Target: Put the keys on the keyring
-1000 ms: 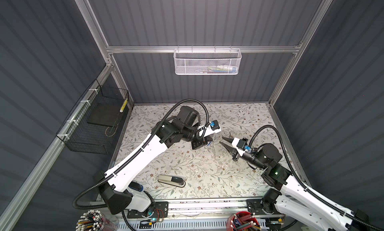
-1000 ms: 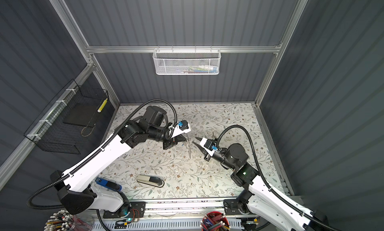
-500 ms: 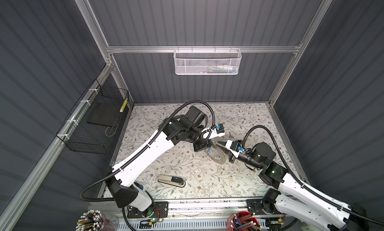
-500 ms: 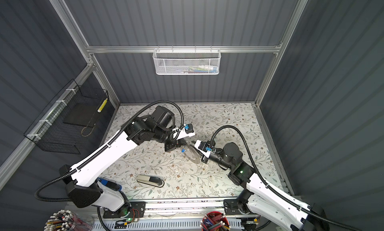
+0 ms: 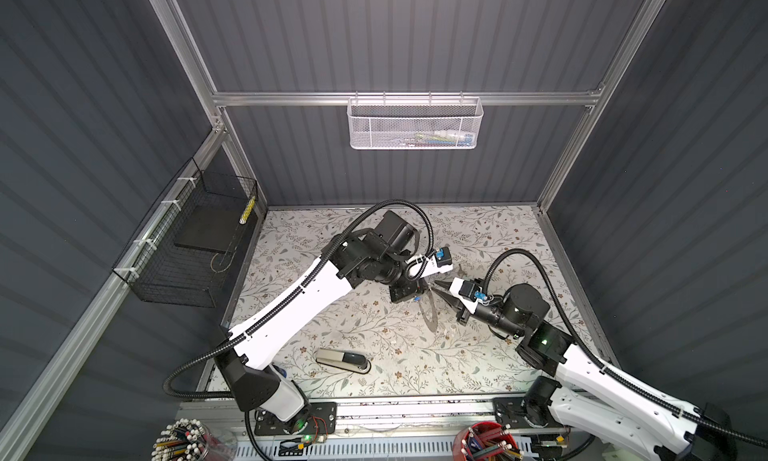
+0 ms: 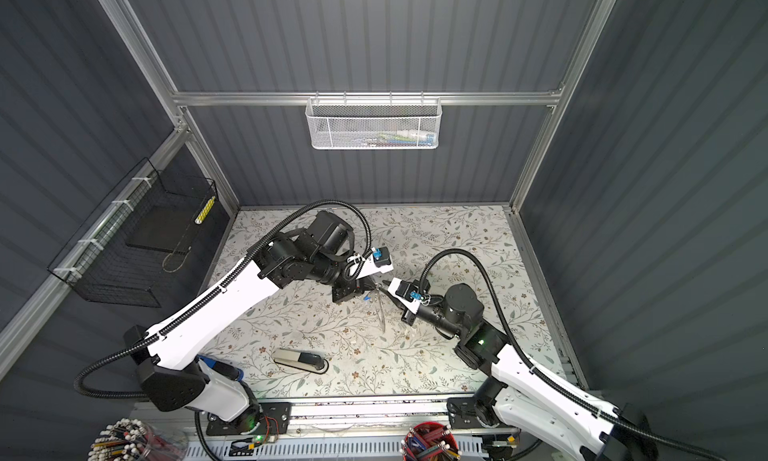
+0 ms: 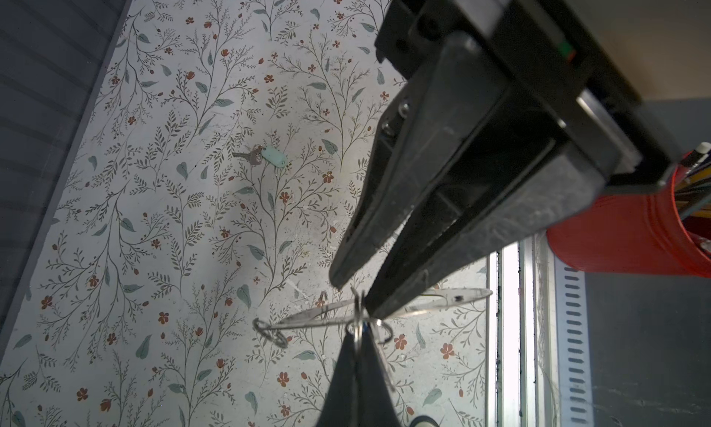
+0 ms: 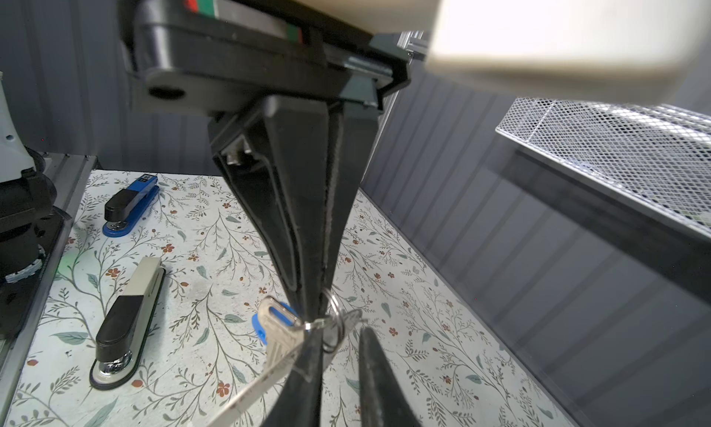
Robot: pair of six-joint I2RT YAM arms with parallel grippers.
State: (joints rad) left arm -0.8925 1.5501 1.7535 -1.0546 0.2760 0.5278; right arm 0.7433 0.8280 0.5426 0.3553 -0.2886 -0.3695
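Observation:
My left gripper (image 7: 358, 329) is shut on the small split ring of the blue-tagged key (image 8: 275, 323). The keyring (image 7: 442, 296), a large thin flat ring seen edge-on, hangs at that same tip and shows in both top views (image 5: 430, 313) (image 6: 380, 313). I cannot tell whether its band is pinched too. My right gripper (image 8: 342, 332) meets the left gripper (image 8: 323, 309) tip to tip. Its fingers stand a little apart on either side of the split ring. The mint-tagged key (image 7: 265, 157) lies alone on the floral tabletop.
A grey-and-black stapler (image 5: 343, 360) lies near the front of the table (image 5: 342, 218), with a blue stapler (image 8: 132, 204) beyond it by the left arm's base. A red pencil cup (image 7: 635, 229) stands past the front rail. A white mesh basket (image 5: 415, 122) hangs on the back wall and a black wire basket (image 5: 187, 247) on the left wall.
The two arms have closed in on each other above mid-table. The right gripper has come slightly closer to the left gripper's tip, where the key and keyring hang.

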